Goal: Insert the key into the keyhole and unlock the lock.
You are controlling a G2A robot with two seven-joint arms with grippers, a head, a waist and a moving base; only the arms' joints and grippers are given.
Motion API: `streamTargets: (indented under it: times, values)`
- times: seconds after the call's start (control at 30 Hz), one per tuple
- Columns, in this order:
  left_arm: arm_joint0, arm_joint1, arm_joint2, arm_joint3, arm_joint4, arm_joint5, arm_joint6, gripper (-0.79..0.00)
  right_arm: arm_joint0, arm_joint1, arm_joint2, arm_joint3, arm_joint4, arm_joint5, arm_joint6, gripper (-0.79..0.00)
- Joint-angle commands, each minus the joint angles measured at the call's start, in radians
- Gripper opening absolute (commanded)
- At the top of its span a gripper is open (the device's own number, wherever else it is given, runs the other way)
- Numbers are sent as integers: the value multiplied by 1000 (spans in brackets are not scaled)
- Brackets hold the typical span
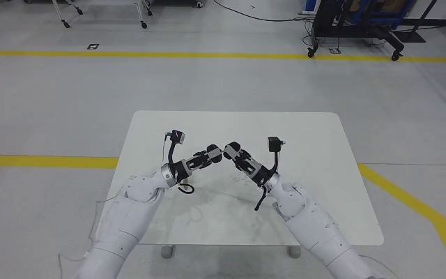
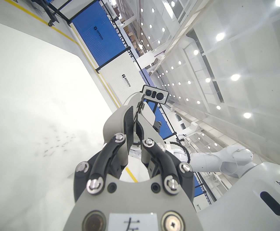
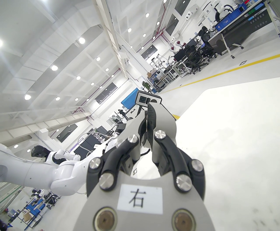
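Pads (image 2: 129,122), ribbed black, meet in clenched left claw (image 2: 134,114) and right claw (image 3: 147,112) over rounded white table (image 1: 313,132).

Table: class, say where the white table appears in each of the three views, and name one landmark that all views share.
Top view: the table lies in the middle of the picture.
Left wrist view: the table spreads beside and beyond the left gripper.
Right wrist view: the table spreads beside and beyond the right gripper.
Shared landmark: the yellow floor line past the table's far edge.
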Motion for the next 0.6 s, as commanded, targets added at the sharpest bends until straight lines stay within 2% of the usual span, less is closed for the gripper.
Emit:
streamTargets:
  times: [0.0, 0.4, 0.43, 0.5, 0.53, 0.57]
  values:
    - [-2, 1, 1, 2, 1, 0, -2, -785, 1, -1, 1, 1, -2, -3, 2, -785]
    - [-14, 3, 7, 17, 4, -21, -9, -785, 1, -7, 6, 4, 6, -1, 15, -785]
    - [-15, 3, 8, 18, 4, -22, -8, -785, 1, -8, 7, 4, 7, -1, 16, -770]
    - [-16, 3, 10, 20, 10, -25, -3, -785, 0, -8, 8, 4, 10, -3, 19, -619]
    - [-16, 3, 10, 21, 18, -25, 3, -785, 1, -9, 9, 5, 11, -3, 21, -594]
    - [-16, 3, 11, 20, 23, -25, 9, -785, 1, -9, 10, 5, 12, -3, 22, -610]
